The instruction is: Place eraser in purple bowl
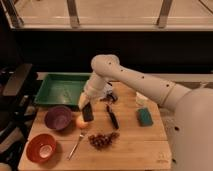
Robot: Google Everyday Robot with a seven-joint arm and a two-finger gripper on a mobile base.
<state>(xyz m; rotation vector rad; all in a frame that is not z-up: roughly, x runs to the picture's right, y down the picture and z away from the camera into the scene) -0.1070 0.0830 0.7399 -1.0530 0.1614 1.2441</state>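
In the camera view, the gripper (86,106) hangs low over the wooden table (135,145), and its claw is clenched on the eraser (88,113), which sticks out just below it, up off the table. The purple bowl (58,117) sits on the table just to the left of the claw and a bit lower. A small orange fruit (81,122) lies right under the eraser, and a green tray (62,89) is behind the claw.
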